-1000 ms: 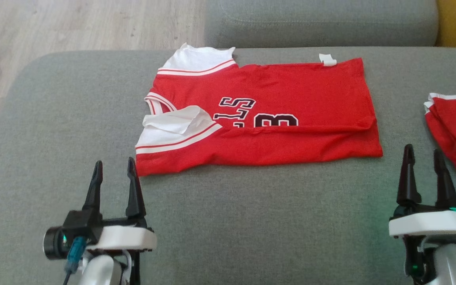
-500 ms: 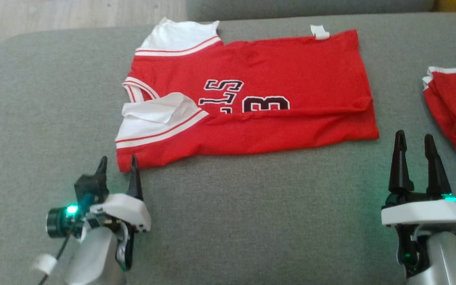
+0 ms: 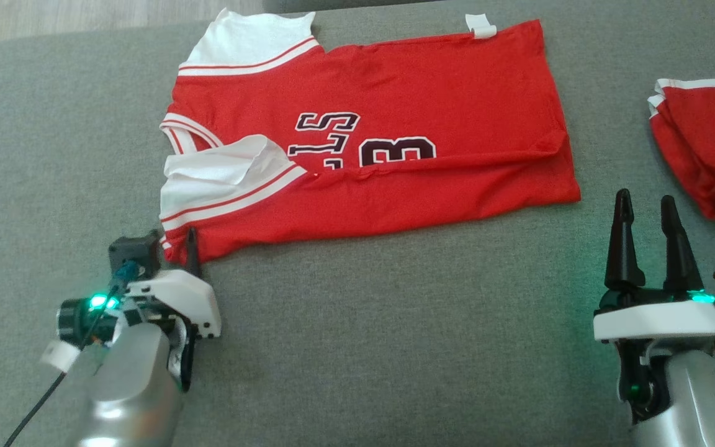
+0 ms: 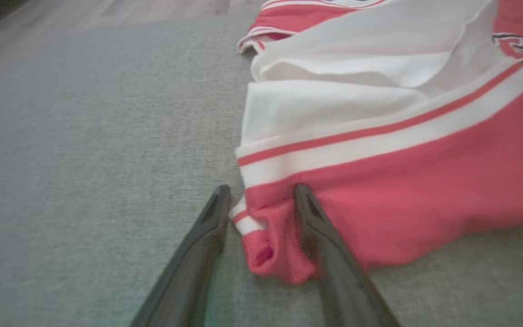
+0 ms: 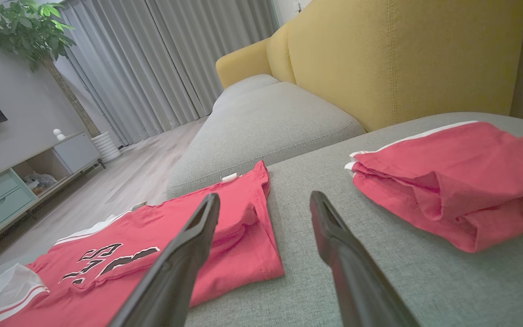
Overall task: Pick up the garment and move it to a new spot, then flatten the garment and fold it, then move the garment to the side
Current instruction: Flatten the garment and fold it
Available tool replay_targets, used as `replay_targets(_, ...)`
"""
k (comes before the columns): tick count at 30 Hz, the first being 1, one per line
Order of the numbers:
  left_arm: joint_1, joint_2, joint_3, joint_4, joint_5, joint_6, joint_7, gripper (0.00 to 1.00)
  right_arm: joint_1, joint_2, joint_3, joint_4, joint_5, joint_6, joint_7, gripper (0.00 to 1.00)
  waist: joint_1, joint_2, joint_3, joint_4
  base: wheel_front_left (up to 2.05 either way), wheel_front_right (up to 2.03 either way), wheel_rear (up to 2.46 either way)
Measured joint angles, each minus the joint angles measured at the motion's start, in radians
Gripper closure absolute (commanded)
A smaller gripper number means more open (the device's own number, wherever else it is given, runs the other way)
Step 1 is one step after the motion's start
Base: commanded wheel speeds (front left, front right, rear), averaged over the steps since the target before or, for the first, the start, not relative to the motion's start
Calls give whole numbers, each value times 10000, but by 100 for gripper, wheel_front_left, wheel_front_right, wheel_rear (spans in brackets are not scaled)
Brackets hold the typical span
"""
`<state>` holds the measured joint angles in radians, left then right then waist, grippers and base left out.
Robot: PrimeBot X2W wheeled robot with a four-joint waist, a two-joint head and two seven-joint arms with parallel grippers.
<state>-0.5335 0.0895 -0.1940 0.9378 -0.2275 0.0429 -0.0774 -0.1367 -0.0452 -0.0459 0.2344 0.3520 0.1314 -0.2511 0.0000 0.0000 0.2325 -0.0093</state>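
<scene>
On the sofa (image 3: 357,323), the open left hand (image 4: 261,190) straddles a corner of the jersey (image 3: 432,81), lettering half-hidden; right hand (image 3: 645,197) open.

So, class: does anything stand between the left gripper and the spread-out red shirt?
Nothing visible does. The left gripper is at the near left corner of the shirt, and that corner lies between its open fingers on the grey cushion.

Red jersey (image 3: 395,93) spread on grey cushion (image 3: 364,323). Left gripper (image 3: 171,239) at its near left corner. Right gripper (image 3: 645,205) fingers apart, near second red garment (image 3: 705,155).
</scene>
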Motion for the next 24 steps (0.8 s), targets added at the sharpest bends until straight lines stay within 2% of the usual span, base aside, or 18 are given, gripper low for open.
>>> replay_targets(1, -31, -10, -40, 44, 0, -61, 44, 60, 0, 0, 2, 6, 2, 0, 0, 0, -1, 0, -25, 0, 0, 0, 0)
replay_targets(2, -64, -15, -81, 100, 0, -88, 69, 100, 0, 0, 2, 19, 4, 0, 0, 0, 0, 0, -57, 4, 0, 0, 0)
replay_targets(6, -113, -113, -186, 291, 0, -71, -69, 100, 0, -2, 8, 161, 96, 0, 0, 0, 0, 0, -214, 52, 0, 0, 0)
replay_targets(10, -40, -113, -203, 288, 0, 115, -742, 100, -4, -2, 56, 487, 8, 0, 0, 0, 0, 0, -385, 150, 0, 0, 0)
replay_targets(15, -13, -96, -232, -604, 4, 188, -1526, 100, -479, -2, -301, 1590, -627, 0, 769, 0, 0, 0, -543, 335, 0, 0, 0)
replay_targets(24, -25, -90, -458, -2435, 293, 184, -1718, 100, -2076, -6, -719, 3434, -1158, 0, 2136, 0, 0, 0, -325, 536, 0, 0, 0)
